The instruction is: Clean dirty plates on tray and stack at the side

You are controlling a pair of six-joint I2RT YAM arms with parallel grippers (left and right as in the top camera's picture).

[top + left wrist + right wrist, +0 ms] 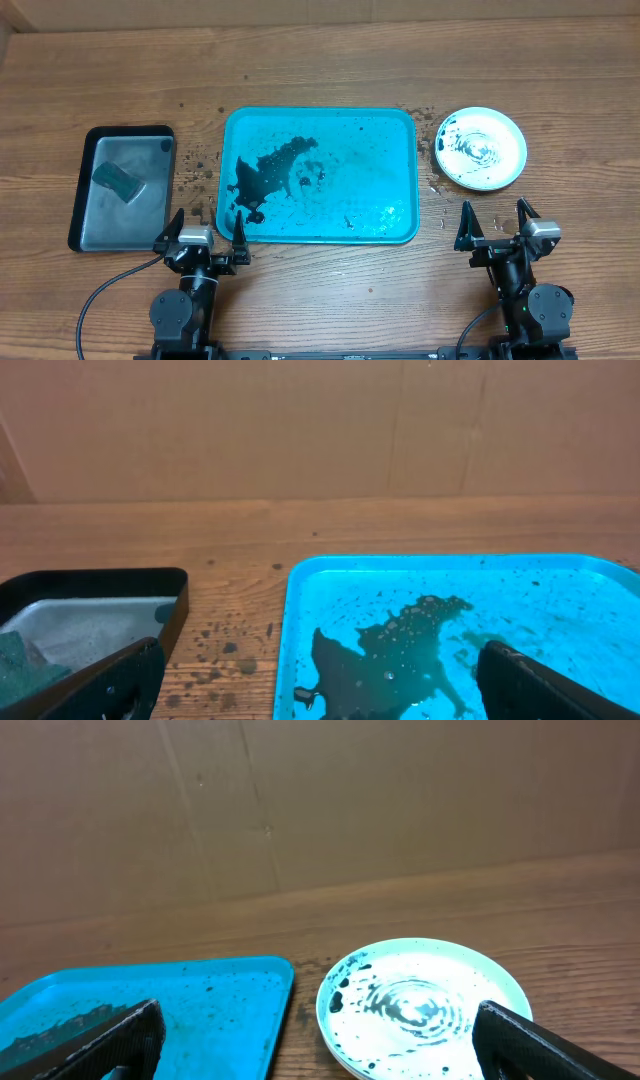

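The plate is just ahead of the right gripper [496, 225], well apart from the left gripper [207, 232]; both are held wide, nothing gripped.

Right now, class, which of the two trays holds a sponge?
The smaller black tray, left of the turquoise tray: it holds a dark green sponge; the other only black grime.

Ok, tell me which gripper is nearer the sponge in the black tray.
Left. The left gripper sits beside the black tray, near the sponge; the right gripper is beyond the blue tray, by the plate.
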